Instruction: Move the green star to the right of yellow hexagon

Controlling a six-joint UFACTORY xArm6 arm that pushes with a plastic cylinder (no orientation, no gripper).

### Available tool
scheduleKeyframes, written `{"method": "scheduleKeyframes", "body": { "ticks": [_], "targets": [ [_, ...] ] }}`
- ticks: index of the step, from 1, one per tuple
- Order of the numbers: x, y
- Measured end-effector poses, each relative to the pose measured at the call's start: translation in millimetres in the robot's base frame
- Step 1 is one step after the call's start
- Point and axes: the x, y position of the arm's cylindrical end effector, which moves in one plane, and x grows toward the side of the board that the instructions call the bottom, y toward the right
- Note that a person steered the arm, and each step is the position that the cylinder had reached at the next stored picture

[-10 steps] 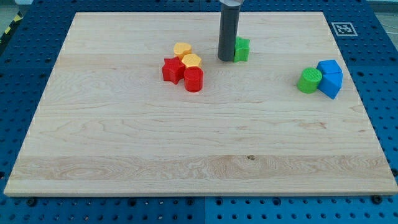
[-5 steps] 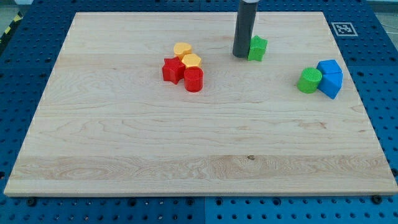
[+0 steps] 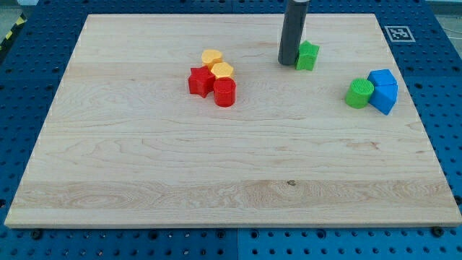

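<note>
Camera view shows us our board [image 3: 144, 166] from above and in front, pale wood on a blue pegged bench [image 3: 22, 87]. We have no claw to open or close; our arm ends in a dark rod, and my tip [image 3: 288, 63] rests on the board near the view's top, just right of centre. The green star [image 3: 308, 55] sits touching the rod's right side, so my tip is at the star's left edge.

Well to the view's left of us lies a tight cluster: a yellow hexagon [image 3: 223, 71] with a second yellow block [image 3: 211, 57] touching it up and to the left, a red star [image 3: 199, 81] at its lower left, and a red cylinder [image 3: 225, 92] just below it. The green star is to the right of that hexagon, well apart from it.

Near the view's right edge a green cylinder [image 3: 359, 94] touches two blue blocks [image 3: 383, 89], which are pressed together. A printed marker [image 3: 398, 33] sits at the board's top right corner.
</note>
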Motion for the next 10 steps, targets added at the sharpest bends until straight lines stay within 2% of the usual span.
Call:
{"method": "scheduleKeyframes", "body": {
  "ticks": [2, 3, 7, 8, 10],
  "targets": [
    [-33, 1],
    [-25, 34],
    [24, 46],
    [25, 41],
    [28, -22]
  ]
}}
